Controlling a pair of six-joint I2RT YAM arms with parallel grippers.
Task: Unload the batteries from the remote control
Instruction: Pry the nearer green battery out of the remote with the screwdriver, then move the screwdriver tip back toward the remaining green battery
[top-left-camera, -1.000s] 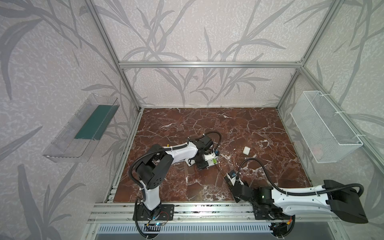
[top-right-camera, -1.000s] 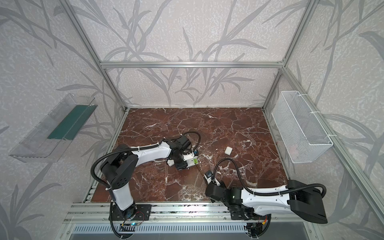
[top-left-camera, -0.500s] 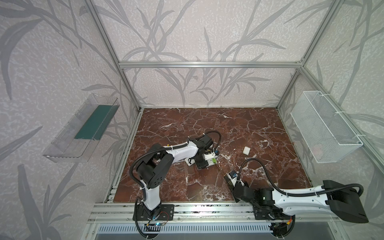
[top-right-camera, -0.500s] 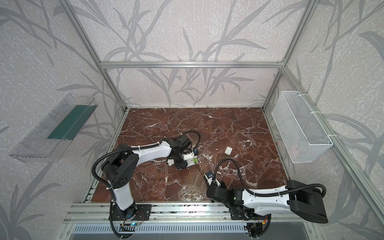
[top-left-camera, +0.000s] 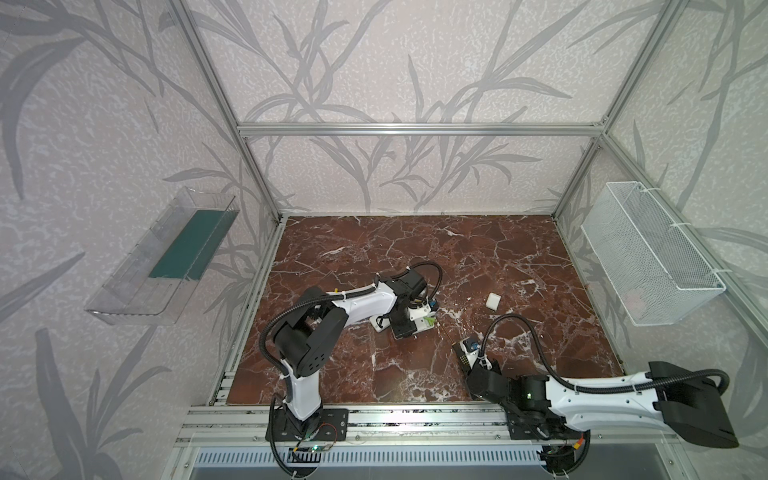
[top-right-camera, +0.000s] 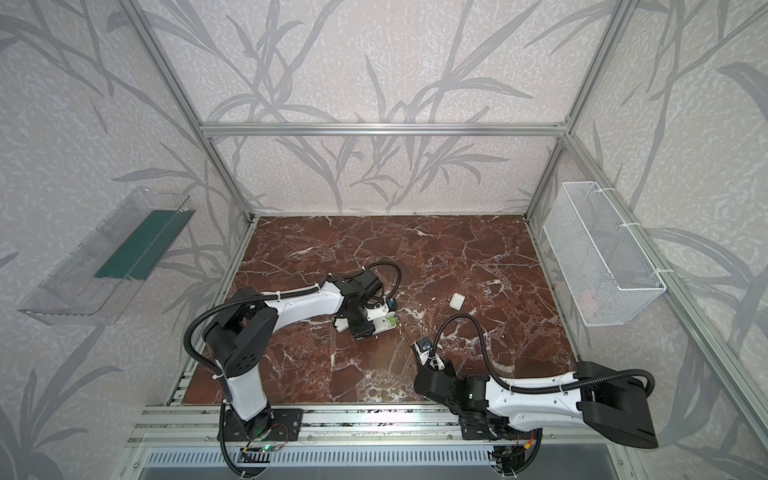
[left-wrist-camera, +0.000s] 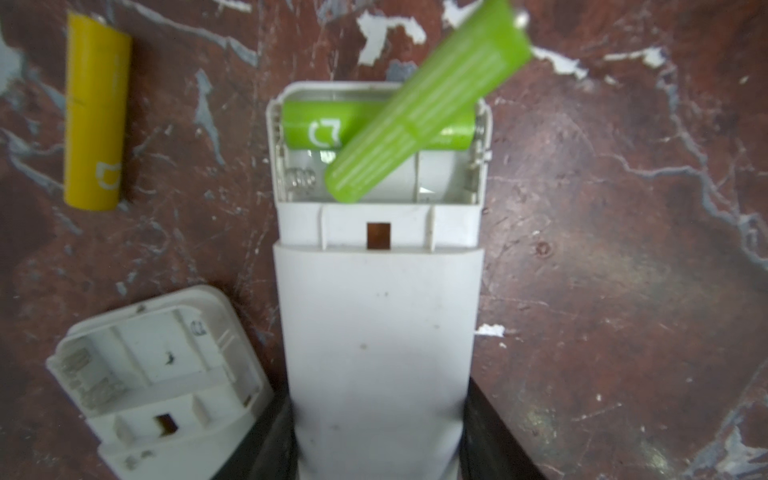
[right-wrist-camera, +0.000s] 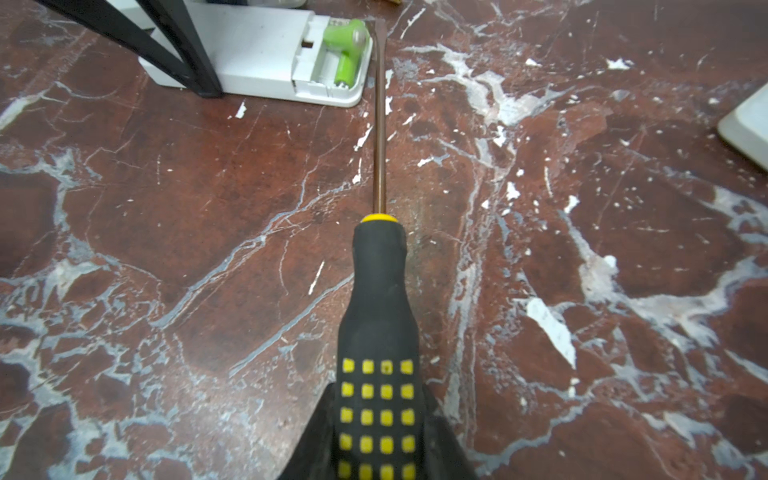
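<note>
My left gripper (left-wrist-camera: 378, 436) is shut on the white remote control (left-wrist-camera: 378, 324), its black fingers (left-wrist-camera: 274, 440) on both long sides. The battery bay is uncovered. One green battery (left-wrist-camera: 316, 129) lies seated in the far slot. A second green battery (left-wrist-camera: 428, 104) is tilted, one end in the near slot and the other past the remote's end. A yellow battery (left-wrist-camera: 97, 112) lies loose on the table. My right gripper (right-wrist-camera: 376, 436) is shut on a black-and-yellow screwdriver (right-wrist-camera: 376, 311), whose tip (right-wrist-camera: 376, 25) is at the remote's end beside the raised battery (right-wrist-camera: 347, 37).
The white battery cover (left-wrist-camera: 158, 374) lies inside-up beside the remote. Another small white piece (top-left-camera: 493, 301) rests on the marble to the right. A wire basket (top-left-camera: 648, 257) hangs on the right wall and a clear shelf (top-left-camera: 166, 257) on the left wall.
</note>
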